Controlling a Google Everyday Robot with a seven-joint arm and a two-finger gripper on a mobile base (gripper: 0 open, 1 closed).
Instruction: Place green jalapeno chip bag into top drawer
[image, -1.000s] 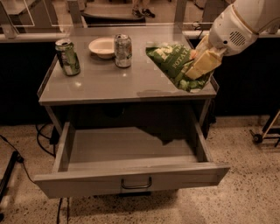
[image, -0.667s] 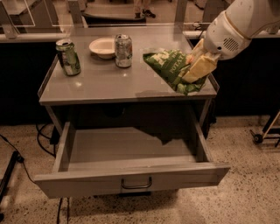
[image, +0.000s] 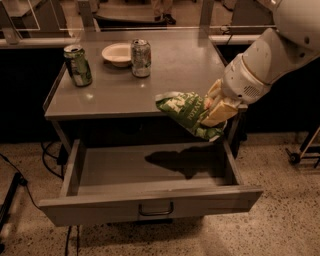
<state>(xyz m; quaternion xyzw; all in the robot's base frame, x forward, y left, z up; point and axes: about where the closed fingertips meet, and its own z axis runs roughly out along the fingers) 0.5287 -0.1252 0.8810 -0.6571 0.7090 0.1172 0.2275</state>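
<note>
Now we have the green jalapeno chip bag (image: 182, 111) off the surface (image: 175, 70) and carried forward. A second ago it hung over the right side of the surface; at this moment it sits past the front edge near the front right corner, lifted clear. Our gripper (image: 216, 107) is at the bag's right end, its fingers (image: 221, 112) clamped on the foil. The top drawer (image: 100, 210) stands pulled out below, and the bag's shadow falls on its floor toward the right rear corner. We judge the carry mostly done; what remains is lowering and letting go. The green can (image: 77, 65), silver can (image: 141, 58) and bowl (image: 117, 52) stand on the left and middle of the surface.
</note>
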